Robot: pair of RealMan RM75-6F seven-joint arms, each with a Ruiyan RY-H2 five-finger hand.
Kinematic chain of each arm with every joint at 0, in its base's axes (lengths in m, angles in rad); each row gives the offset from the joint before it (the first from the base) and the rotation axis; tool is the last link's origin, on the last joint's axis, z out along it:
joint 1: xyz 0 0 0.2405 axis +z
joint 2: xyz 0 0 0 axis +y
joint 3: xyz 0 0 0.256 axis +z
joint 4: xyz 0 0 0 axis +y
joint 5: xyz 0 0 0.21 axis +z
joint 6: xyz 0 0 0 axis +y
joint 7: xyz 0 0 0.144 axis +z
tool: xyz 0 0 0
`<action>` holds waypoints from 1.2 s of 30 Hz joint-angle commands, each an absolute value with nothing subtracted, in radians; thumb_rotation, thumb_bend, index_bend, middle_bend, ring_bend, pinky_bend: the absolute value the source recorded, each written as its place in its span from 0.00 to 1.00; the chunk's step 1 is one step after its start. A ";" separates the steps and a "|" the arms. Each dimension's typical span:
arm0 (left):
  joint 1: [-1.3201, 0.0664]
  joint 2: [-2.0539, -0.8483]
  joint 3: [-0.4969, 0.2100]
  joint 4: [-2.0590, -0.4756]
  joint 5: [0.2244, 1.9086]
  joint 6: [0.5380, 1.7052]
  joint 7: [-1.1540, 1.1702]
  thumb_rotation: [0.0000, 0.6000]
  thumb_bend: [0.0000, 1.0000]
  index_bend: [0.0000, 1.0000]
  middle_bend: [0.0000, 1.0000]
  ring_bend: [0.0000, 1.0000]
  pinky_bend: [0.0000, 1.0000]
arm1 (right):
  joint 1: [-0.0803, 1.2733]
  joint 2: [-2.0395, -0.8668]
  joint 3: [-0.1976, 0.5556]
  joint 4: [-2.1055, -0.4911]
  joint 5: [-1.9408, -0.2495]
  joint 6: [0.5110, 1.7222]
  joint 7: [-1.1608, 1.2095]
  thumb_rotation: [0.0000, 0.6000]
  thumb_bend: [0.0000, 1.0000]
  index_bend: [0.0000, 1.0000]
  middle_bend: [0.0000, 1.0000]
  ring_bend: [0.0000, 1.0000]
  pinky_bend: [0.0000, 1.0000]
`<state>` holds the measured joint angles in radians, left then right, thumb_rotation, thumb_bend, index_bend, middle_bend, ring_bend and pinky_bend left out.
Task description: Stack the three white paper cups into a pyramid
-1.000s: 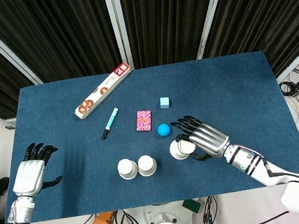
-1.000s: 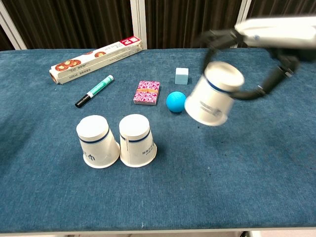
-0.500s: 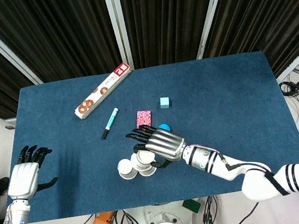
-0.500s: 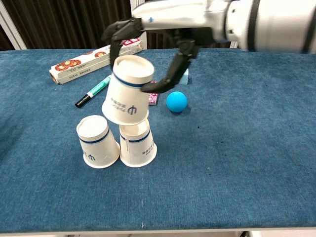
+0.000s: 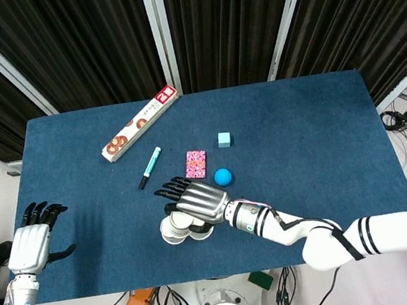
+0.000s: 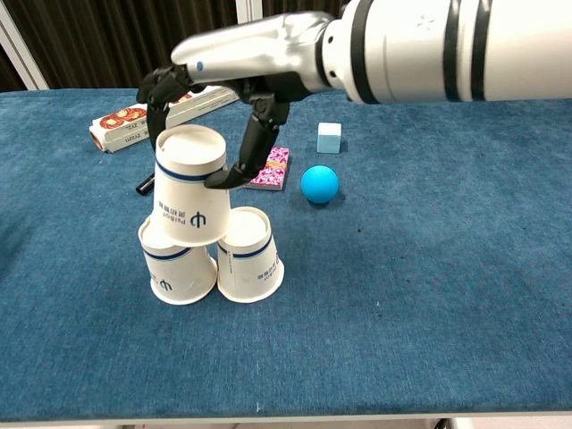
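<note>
Since half a second ago the right hand [image 6: 223, 107] has carried the top cup [image 6: 190, 187] leftward and lower, so that it is now held just above the two base cups instead of hanging tilted above the right one. A second ago that cup was far off by the blue ball.

Nearest the robot, the left base cup [image 6: 175, 268] and the right base cup [image 6: 249, 255] stand upside down side by side on the blue bench [image 6: 429, 295], touching or very nearly so. The top cup is held inverted just above them, spanning both though more over the left one, roughly upright. The right hand comes over it from the right: its dark fingers [image 6: 161, 88] curl down behind the cup and the thumb presses the cup's right flank, so the hand holds the cup between them. From the head view the hand [image 5: 195, 201] covers only part of the stack.

At the bench's near left corner the left hand [image 5: 29, 244] hovers with fingers spread and nothing in it.

Beyond the stack lie a blue ball [image 6: 320, 184] and, just left of it, a pink patterned card box [image 6: 270, 170]. A green marker [image 5: 149, 167] lies behind the stack, mostly hidden in the chest view. Farther back a small pale blue cube [image 6: 329, 138] stands, and farthest, a long foil-wrap carton [image 5: 140, 123] lies slantwise.
</note>
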<state>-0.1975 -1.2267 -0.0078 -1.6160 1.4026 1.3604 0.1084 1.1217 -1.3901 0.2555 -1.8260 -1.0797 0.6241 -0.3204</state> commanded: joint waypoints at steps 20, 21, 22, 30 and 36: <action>-0.178 -1.215 -0.022 -1.603 1.410 1.372 0.083 1.00 0.14 0.23 0.20 0.10 0.01 | 1.085 -1.266 0.161 -1.928 -1.074 0.840 -0.412 1.00 0.48 0.08 0.10 0.00 0.10; -0.177 -1.212 -0.024 -1.601 1.410 1.375 0.080 1.00 0.14 0.23 0.20 0.10 0.01 | 1.057 -1.241 0.143 -1.939 -1.091 0.884 -0.434 1.00 0.48 0.08 0.10 0.00 0.10; -0.175 -1.207 -0.026 -1.598 1.410 1.380 0.076 1.00 0.14 0.23 0.20 0.10 0.01 | 1.013 -1.208 0.117 -1.955 -1.114 0.946 -0.460 1.00 0.47 0.07 0.10 0.00 0.10; -0.155 -1.197 -0.034 -1.569 1.419 1.415 0.045 1.00 0.14 0.23 0.20 0.10 0.01 | 0.668 -1.041 -0.076 -1.948 -1.300 1.278 -0.341 1.00 0.36 0.00 0.05 0.00 0.05; -0.131 -1.208 -0.034 -1.557 1.431 1.455 0.034 1.00 0.14 0.23 0.20 0.10 0.01 | 0.424 -1.036 -0.166 -1.807 -1.400 1.488 -0.140 1.00 0.35 0.00 0.00 0.00 0.01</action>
